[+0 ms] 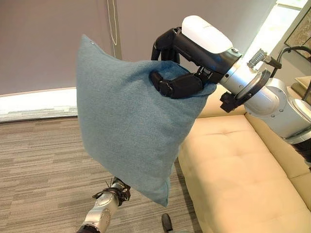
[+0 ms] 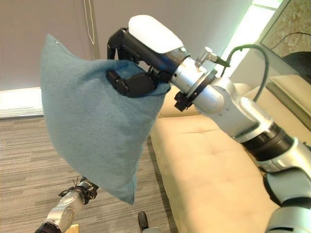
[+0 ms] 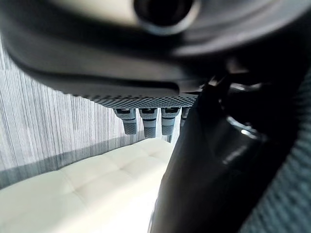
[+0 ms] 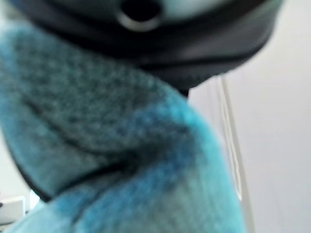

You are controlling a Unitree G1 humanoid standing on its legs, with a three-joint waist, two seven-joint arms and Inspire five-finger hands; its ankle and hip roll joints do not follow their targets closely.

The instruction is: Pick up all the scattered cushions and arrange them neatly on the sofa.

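Step in hand: carry cushion (image 1: pixel 124 126) over to sofa (image 1: pixel 233 160).

- Keep pinch firm on upper edge; cushion is soft and will likely sag and swing.
- Clear sofa front edge before lowering.
- Set down flat on seat, square to backrest.

Right hand (image 1: pixel 182 80): thumb and fingers clamped on cushion's top corner. Cushion hangs in air below hand, above carpet (image 1: pixel 43 170), just beside sofa.

Left hand (image 3: pixel 146 121): low, fingers straight, holding nothing.

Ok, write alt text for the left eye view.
The robot's right hand grips a blue cushion by its upper corner, so it hangs in the air beside a cream sofa. Grey striped carpet lies below, and the left arm reaches up behind the cushion's lower edge.
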